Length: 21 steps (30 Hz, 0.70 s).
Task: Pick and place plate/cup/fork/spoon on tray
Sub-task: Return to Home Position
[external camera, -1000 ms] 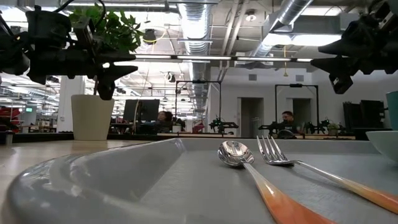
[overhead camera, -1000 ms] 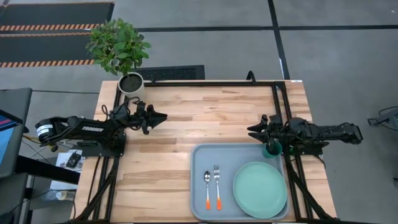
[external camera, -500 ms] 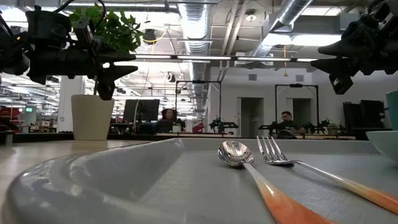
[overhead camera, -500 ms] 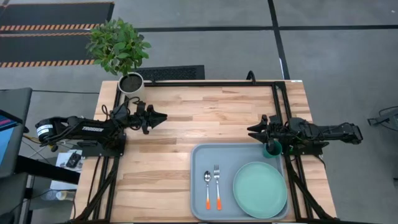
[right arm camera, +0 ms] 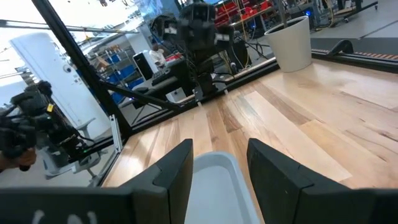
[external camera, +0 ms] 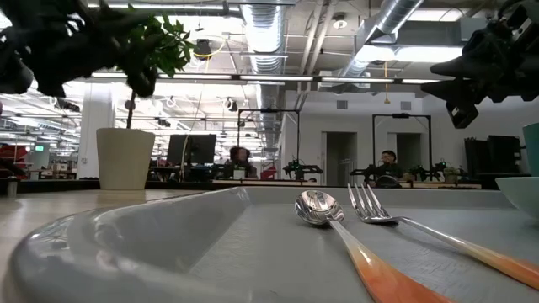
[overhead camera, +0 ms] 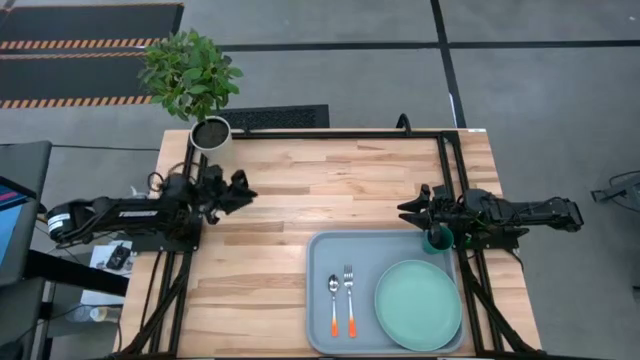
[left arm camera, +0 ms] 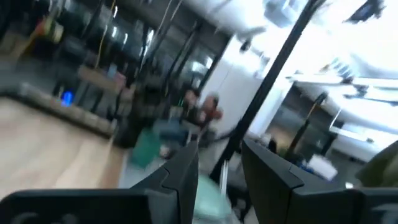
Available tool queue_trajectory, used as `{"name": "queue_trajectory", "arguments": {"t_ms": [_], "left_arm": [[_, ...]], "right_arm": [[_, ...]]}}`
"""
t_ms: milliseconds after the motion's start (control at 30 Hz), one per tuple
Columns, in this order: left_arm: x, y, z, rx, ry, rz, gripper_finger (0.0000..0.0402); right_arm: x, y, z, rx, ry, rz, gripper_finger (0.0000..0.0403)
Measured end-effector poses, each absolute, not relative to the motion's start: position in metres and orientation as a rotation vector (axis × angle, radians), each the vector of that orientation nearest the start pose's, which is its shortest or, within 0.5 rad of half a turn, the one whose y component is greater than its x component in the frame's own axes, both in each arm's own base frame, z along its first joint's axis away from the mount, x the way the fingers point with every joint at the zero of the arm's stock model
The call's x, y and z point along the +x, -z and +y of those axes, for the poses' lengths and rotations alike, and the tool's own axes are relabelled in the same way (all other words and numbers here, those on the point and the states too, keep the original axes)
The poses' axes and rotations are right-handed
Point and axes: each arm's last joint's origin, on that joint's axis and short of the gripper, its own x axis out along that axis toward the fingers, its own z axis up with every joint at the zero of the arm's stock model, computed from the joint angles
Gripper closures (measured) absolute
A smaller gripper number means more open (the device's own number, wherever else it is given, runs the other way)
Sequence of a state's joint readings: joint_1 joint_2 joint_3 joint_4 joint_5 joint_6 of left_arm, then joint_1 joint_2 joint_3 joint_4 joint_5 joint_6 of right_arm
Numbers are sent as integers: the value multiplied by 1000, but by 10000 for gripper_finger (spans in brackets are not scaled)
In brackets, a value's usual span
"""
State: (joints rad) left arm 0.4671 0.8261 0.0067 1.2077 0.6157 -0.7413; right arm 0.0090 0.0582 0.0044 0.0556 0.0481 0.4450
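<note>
We are seeing the right gripper (overhead camera: 408,211) with jaws apart and empty, hovering at right-centre of the high view just beside the cup (overhead camera: 437,241). The left gripper (overhead camera: 248,192), jaws also apart on nothing, is hanging at left-centre. Everything is sitting on the tray (overhead camera: 318,300), lower right: plate (overhead camera: 418,304), spoon (overhead camera: 333,303), fork (overhead camera: 349,298), cup in its upper-right corner, so the task looks done. A potted plant (overhead camera: 192,85) is standing at upper left, blocking nothing.

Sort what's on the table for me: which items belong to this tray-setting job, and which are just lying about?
Job items: tray, plate, cup, fork, spoon; all four already sit on the tray.

Bystanders: potted plant at the table's far left corner.
</note>
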Motion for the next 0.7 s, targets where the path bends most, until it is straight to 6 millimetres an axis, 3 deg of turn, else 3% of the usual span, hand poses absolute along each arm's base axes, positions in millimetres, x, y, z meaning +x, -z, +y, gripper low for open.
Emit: {"name": "queue_trajectory", "arguments": {"t_ms": [67, 233, 533, 700], "left_arm": [[130, -192, 43, -533, 276, -217, 290], [122, -204, 27, -432, 364, -305, 290], [115, -194, 4, -407, 51, -262, 290], [110, -187, -3, -334, 30, -190, 290]], "right_arm": [[101, -165, 0, 445, 39, -7, 227], [101, -164, 0, 445, 41, 4, 226], [101, -164, 0, 445, 42, 6, 227], [101, -164, 0, 445, 41, 5, 227]]}}
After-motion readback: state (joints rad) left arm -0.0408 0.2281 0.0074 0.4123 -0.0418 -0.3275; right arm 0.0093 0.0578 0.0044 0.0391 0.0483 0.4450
